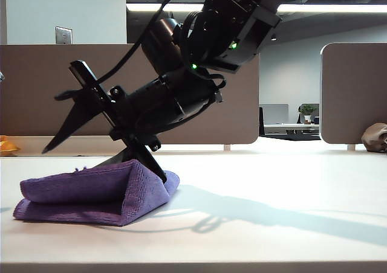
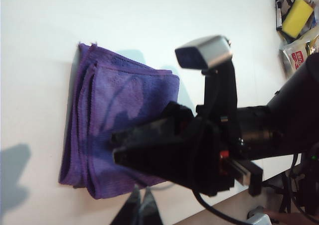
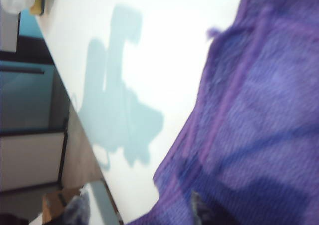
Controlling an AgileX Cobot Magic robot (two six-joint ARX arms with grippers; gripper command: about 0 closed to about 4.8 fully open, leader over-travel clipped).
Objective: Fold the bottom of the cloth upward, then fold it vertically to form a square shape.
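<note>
Right gripper (image 1: 103,137) spreads its black jaws wide over the folded purple microfibre cloth (image 1: 97,191) — one fingertip touching its top — at the white table's (image 1: 272,224) left; left gripper (image 2: 141,210) is closed, empty.

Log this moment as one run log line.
cloth folded, on table | right pincer open over cloth | left pincer shut, clear of cloth
</note>
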